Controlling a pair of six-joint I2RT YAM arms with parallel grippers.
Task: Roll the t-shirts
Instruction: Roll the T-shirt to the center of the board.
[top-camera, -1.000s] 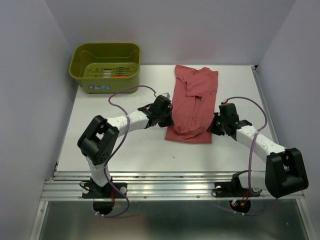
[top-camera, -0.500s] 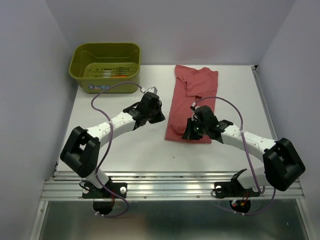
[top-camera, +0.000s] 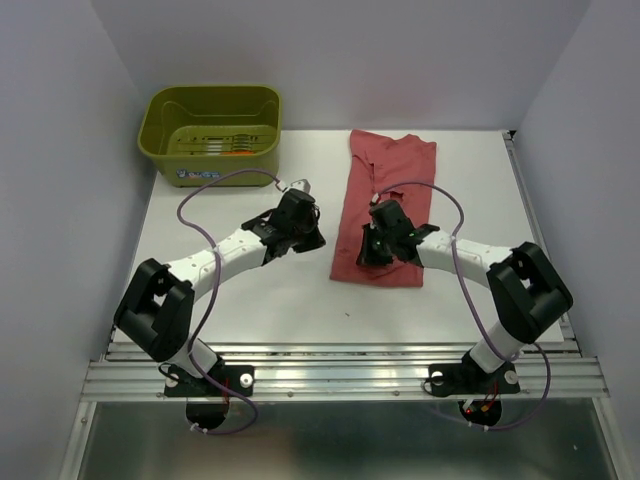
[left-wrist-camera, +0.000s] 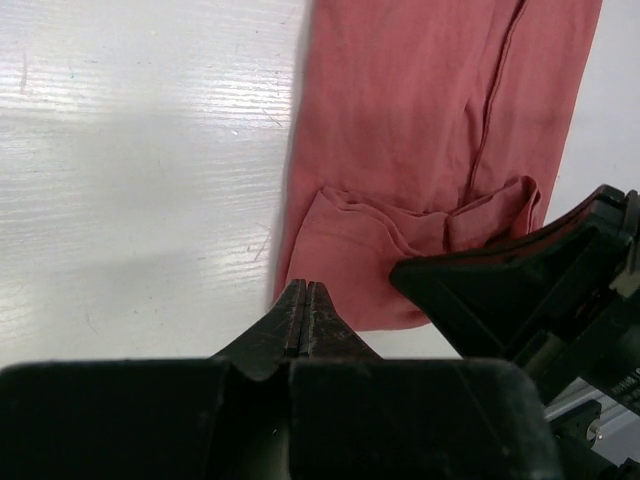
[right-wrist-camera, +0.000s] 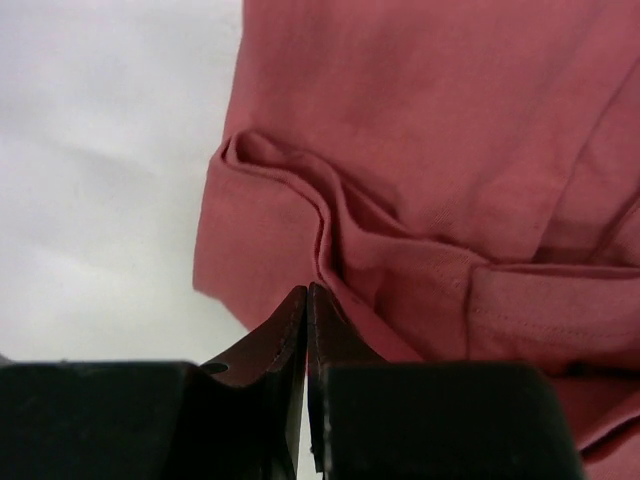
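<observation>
One dusty rose t-shirt (top-camera: 392, 175) lies folded into a long strip on the white table, running from the back toward the near edge. My right gripper (top-camera: 374, 246) is over its near part. In the right wrist view the right gripper (right-wrist-camera: 307, 290) is shut, its tips just over the t-shirt beside a raised crease. My left gripper (top-camera: 308, 236) is above the bare table just left of the strip. Seen from the left wrist, the left gripper (left-wrist-camera: 303, 286) is shut on nothing, beside the t-shirt's (left-wrist-camera: 420, 120) near left corner.
An olive-green tub (top-camera: 165, 135) stands at the back left corner, with a thin orange streak (top-camera: 232, 152) on its floor. Grey walls close in the table (top-camera: 250, 290) on three sides. A metal rail (top-camera: 330, 372) runs along the near edge.
My right gripper has swung left from the shirt's right edge to above its near middle. My left gripper has drawn back off the shirt's left edge, up and to the left.
</observation>
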